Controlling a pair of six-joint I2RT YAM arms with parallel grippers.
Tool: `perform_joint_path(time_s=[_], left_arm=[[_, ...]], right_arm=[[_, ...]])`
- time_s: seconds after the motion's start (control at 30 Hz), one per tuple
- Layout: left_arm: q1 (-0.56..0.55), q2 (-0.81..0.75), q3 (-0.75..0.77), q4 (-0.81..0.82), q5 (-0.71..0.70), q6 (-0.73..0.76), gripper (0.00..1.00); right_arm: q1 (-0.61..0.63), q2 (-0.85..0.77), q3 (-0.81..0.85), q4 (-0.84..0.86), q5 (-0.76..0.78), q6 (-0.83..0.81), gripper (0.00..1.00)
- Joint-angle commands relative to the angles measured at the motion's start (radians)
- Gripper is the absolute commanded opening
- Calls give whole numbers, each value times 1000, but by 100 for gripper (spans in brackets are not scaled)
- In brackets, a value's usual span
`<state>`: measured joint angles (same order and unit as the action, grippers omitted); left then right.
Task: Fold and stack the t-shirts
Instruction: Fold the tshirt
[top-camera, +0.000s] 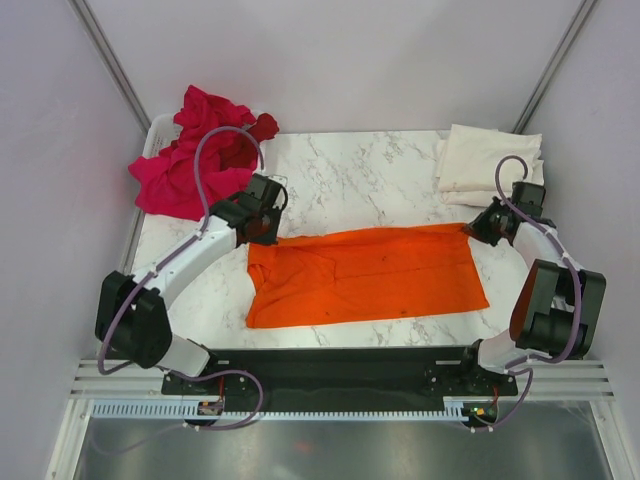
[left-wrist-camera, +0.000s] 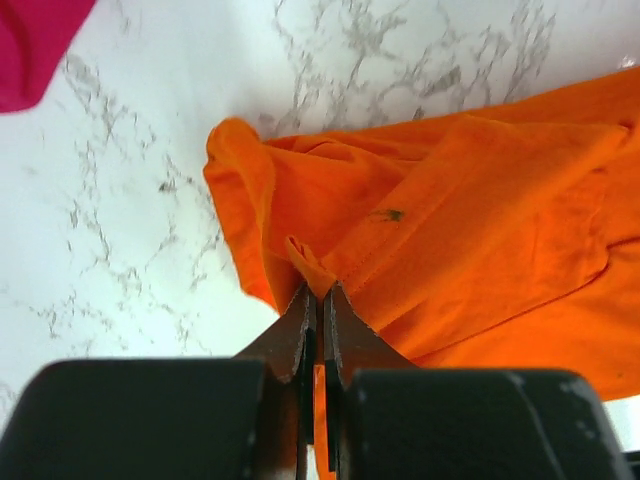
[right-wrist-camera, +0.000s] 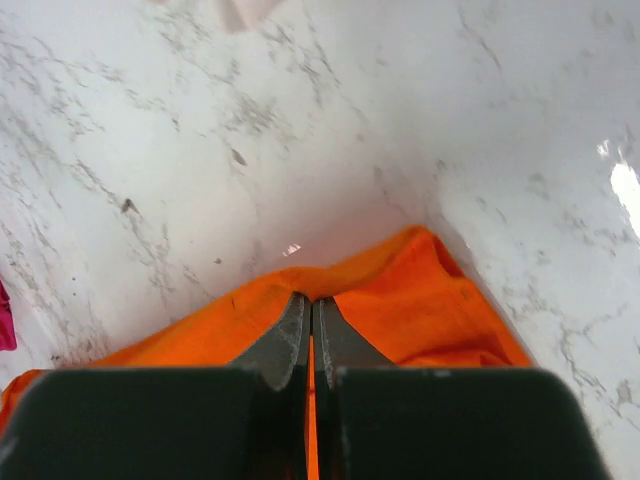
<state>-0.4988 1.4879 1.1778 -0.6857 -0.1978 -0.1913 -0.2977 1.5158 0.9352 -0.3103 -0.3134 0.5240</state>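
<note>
- The orange shirt (top-camera: 365, 275) lies spread at the middle of the worktop (top-camera: 350, 170), long side across; its far edge runs from one claw to the other.
- The left claw (top-camera: 262, 236) is closed on the far-left corner of the shirt; the right claw (top-camera: 474, 228) is closed on the far-right corner; each pinches a thin ridge of cloth between its tips.
- Step in hand, as judged: lay the far edge back down at the far side, short of the near edge.
- Procedure: raise both corners together, only enough to clear the cloth beneath; hold the edge taut between the claws so that the middle does not sag; lower both corners at the far side at equal pace; lay the edge down square; release only once the cloth rests flat.
- Risk: both pinches look shallow; a jerk may pull the cloth free; unequal travel will skew the edge.
- Top view only: the full outline of the shirt; the cream shirt (top-camera: 490, 160), folded, at the far-right corner; the whole of the pink heap (top-camera: 185, 175) at the far left, partly in a white basket (top-camera: 152, 130).
- Left wrist view only: the gripped corner is bunched into several folds; a small dark fleck (left-wrist-camera: 392, 214) sits on the cloth.
- Right wrist view only: the grip sits at the very edge, just beside the corner tip; whether that corner is off the worktop cannot be told.
</note>
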Motion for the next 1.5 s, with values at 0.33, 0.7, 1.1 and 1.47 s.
perform_joint_path(time_s=[0.33, 0.7, 1.1, 1.47], left_arm=[[8, -268, -231, -17, 49, -74, 2], [8, -270, -279, -28, 103, -96, 2], [-15, -261, -296, -51, 185, -157, 3], [-32, -284, -187, -163, 232, -203, 90]], right_arm=[[-73, -74, -124, 31, -29, 34, 0], [-104, -100, -157, 30, 7, 47, 0], [-107, -37, -157, 17, 53, 70, 0], [-113, -109, -147, -16, 128, 88, 88]])
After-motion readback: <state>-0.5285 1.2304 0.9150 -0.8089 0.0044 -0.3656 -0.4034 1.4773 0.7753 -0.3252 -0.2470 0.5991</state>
